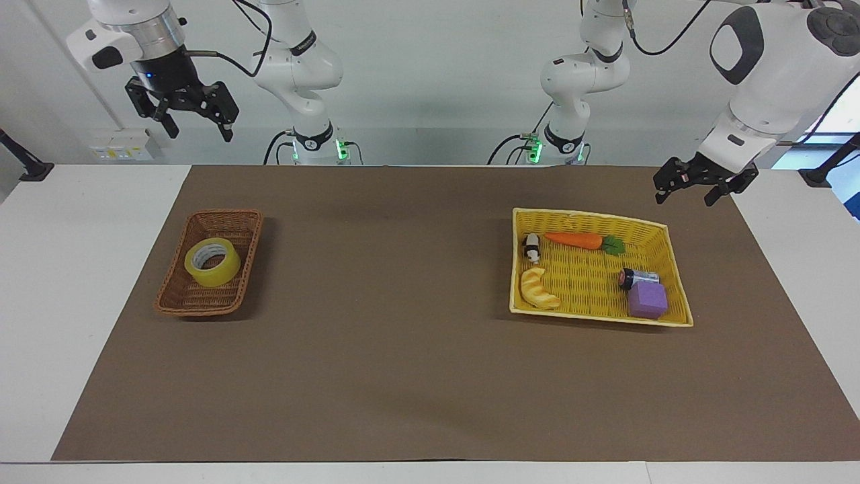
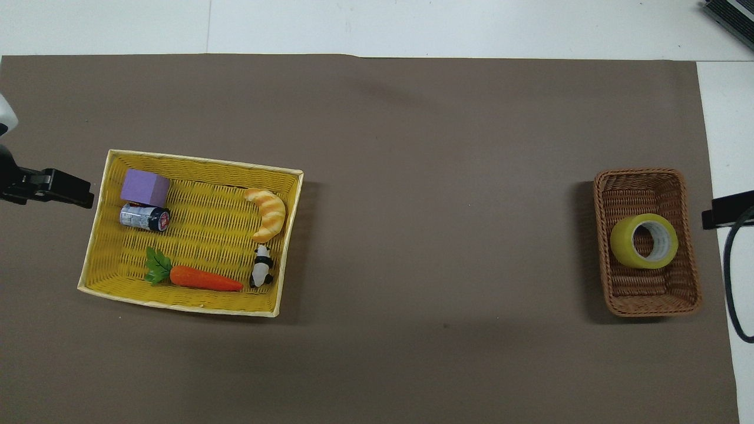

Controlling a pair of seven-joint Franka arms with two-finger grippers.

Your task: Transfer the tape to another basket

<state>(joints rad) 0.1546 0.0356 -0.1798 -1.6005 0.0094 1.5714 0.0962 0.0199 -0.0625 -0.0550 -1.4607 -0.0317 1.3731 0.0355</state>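
Tape (image 1: 212, 261) sits inside brown wicker basket (image 1: 176, 299); move appears complete. Right gripper (image 1: 183, 115) raised, released; left gripper (image 1: 695, 183) waits, released.

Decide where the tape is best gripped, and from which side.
Grip the tape from above, probably one finger in its open core, one outside its wall: it lies nearly flat, hole up, inside the basket, whose walls block sideways approaches.
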